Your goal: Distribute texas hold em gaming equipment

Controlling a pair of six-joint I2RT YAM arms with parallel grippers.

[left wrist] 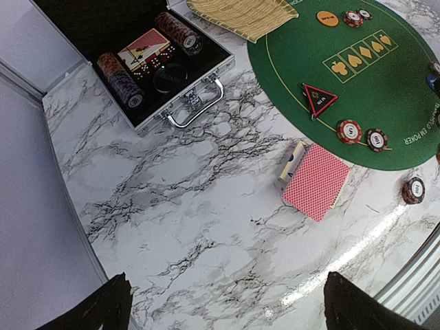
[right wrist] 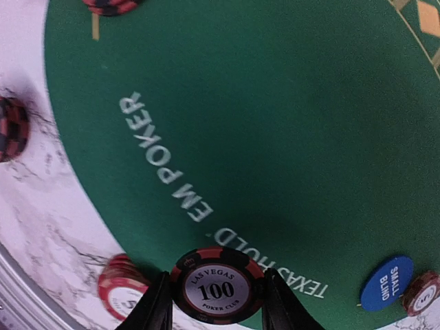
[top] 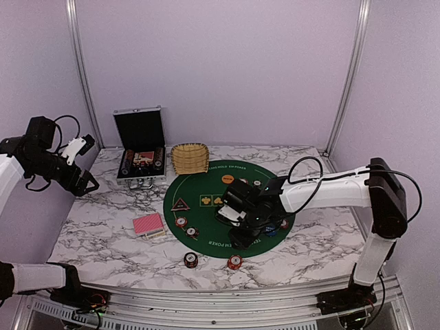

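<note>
Two chips (top: pixel 190 259) lie off the mat (top: pixel 194 187) on the table (top: pixel 103 234), nearest the bases. Right arm: upright from its base, then stretched left over the mat, wrist tipped down. The right gripper (right wrist: pixel 218 295) is clamped on the rim of a 100 chip (right wrist: pixel 217 285), which is held face up to the wrist camera over the mat's near edge by the lettering (contact with the mat cannot be told). A blue disc (right wrist: pixel 386 292) lies on the mat near it. Two more chips (left wrist: pixel 349 130) sit at the mat's left rim. The cards (left wrist: pixel 316 180) are stacked back up on the marble just left of the mat, long axis roughly left-right in the top view. The triangle (left wrist: pixel 320 98) lies flat on the mat, apex pointing far in the top view. Left arm: raised over the table's left edge, left gripper (left wrist: pixel 227 313) angled down, fingers apart, nothing held. Farther back an orange disc (left wrist: pixel 327 18) is seen on the mat, then the basket (left wrist: pixel 244 14) and the open case (left wrist: pixel 137 62).
</note>
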